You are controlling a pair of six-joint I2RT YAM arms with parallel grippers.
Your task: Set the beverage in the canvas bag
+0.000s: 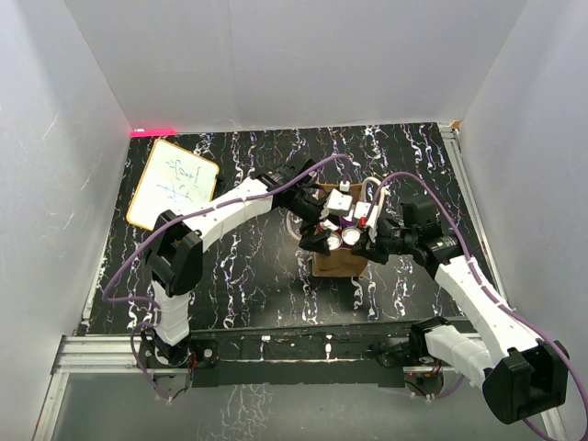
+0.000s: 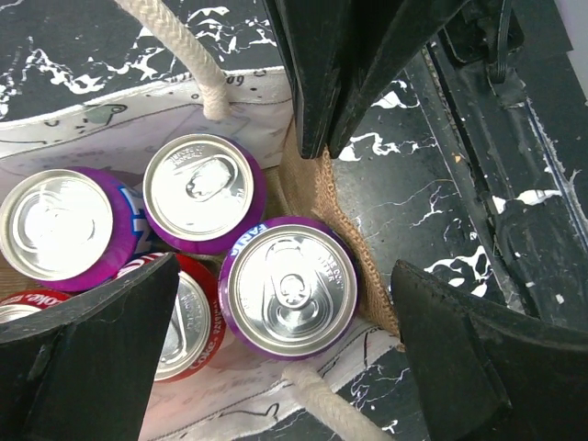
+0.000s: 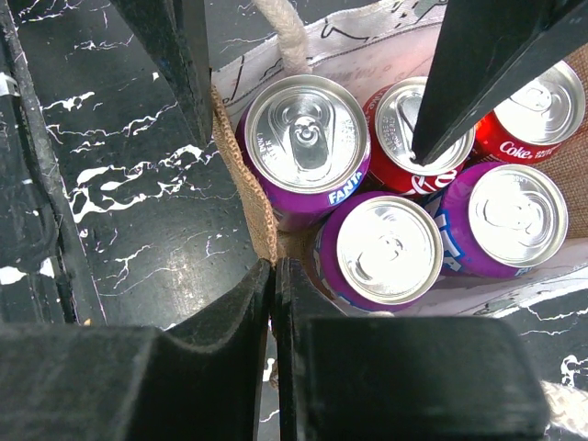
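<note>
The canvas bag (image 1: pixel 338 265) stands at the table's middle right, its tan weave edge (image 2: pixel 323 197) and cream rope handles (image 2: pixel 188 55) in view. Several cans stand upright inside it, purple and red. My left gripper (image 1: pixel 320 237) hangs over the bag, open wide, its fingers (image 2: pixel 101 358) straddling a purple can (image 2: pixel 292 288) with a gap on each side. My right gripper (image 3: pixel 274 266) is shut on the bag's tan edge (image 3: pixel 241 175), next to a purple Fanta can (image 3: pixel 308 147) and red Coke cans (image 3: pixel 418 138). It shows in the top view (image 1: pixel 367 241) at the bag's right side.
A small whiteboard (image 1: pixel 172 184) with green writing lies at the back left. White walls close in the table on three sides. An aluminium rail (image 1: pixel 276 349) runs along the near edge by the arm bases.
</note>
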